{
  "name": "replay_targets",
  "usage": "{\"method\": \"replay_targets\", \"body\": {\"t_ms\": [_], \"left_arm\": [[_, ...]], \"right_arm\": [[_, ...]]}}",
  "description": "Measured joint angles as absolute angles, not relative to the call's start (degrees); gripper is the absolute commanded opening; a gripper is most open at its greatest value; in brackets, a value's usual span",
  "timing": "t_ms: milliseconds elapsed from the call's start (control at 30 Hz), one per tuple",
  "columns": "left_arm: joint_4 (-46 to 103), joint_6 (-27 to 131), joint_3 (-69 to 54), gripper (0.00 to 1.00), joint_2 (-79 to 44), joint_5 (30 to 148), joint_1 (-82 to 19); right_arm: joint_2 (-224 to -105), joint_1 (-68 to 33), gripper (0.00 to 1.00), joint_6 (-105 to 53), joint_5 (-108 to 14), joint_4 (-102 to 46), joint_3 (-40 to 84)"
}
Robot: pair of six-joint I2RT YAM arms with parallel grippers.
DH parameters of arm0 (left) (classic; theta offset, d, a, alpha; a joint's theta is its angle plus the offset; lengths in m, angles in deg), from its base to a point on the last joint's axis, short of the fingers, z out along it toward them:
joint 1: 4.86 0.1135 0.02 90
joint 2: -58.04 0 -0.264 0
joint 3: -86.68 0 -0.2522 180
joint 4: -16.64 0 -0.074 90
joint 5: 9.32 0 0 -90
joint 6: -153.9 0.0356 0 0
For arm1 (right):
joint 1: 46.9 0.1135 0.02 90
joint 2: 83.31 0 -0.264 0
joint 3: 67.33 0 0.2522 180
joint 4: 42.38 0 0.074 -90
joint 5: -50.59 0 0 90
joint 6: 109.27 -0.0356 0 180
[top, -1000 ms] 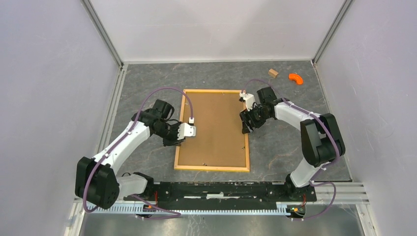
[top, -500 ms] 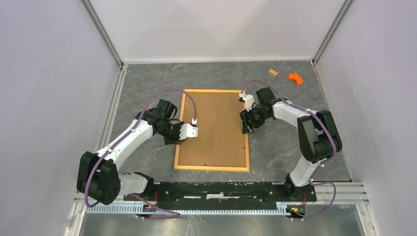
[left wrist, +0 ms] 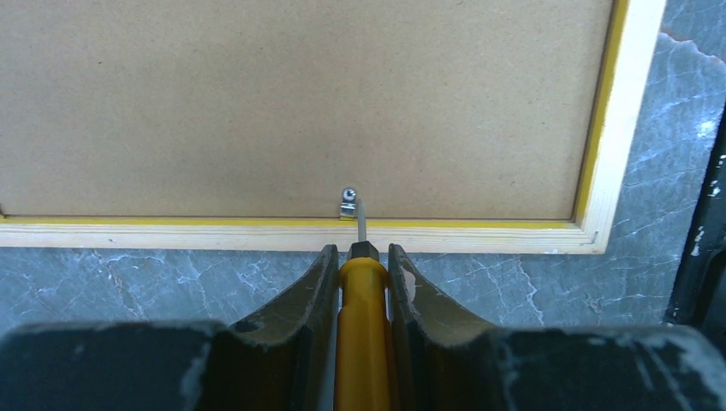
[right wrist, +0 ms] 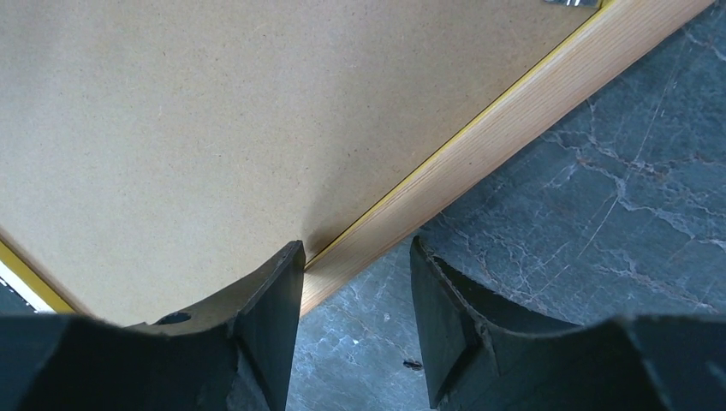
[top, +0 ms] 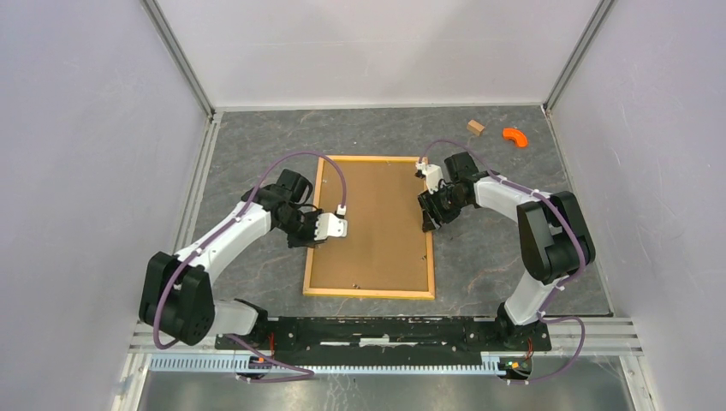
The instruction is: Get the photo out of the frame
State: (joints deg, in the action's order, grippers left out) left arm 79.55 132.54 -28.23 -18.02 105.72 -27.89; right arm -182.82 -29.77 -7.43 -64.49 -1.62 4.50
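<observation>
The frame [top: 368,292] is laid flat and face down near the middle of the grey marbled desk [top: 257,145], its long sides running away from the arm bases. Its brown backing board [top: 377,231] is turned upward and is bordered by light wood rails with a thin yellow line along the inner edge. The photo cannot be seen; only the backing board is shown inside the frame.

The left tool [left wrist: 360,261] is placed at the frame's left rail, roughly halfway along it. A yellow-handled screwdriver [left wrist: 361,325] is clamped between its narrow jaws. The screwdriver's metal shaft is pointed across the rail, and its tip is set against a small metal clip [left wrist: 348,204] that is fixed at the edge of the backing board.

The right tool [right wrist: 357,248] is held low over the frame's right rail, toward the far half of that side. Its jaws are spread moderately apart and nothing is gripped between them. One finger [right wrist: 274,291] is seen over the backing board just at the yellow inner line, and the other finger [right wrist: 441,308] is seen over the bare desk outside the rail, so the wooden rail is straddled.

A small wooden block [top: 475,127] and an orange curved piece [top: 514,135] are left near the far right corner of the desk, well apart from the frame.
</observation>
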Motion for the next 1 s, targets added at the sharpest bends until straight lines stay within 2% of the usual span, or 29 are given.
{"method": "replay_targets", "body": {"t_ms": [1000], "left_arm": [[83.31, 139.56, -24.01, 0.02, -22.06, 102.03, -29.44]], "right_arm": [[-183.12, -29.38, 0.51, -7.45, -64.23, -2.08, 4.50]]}}
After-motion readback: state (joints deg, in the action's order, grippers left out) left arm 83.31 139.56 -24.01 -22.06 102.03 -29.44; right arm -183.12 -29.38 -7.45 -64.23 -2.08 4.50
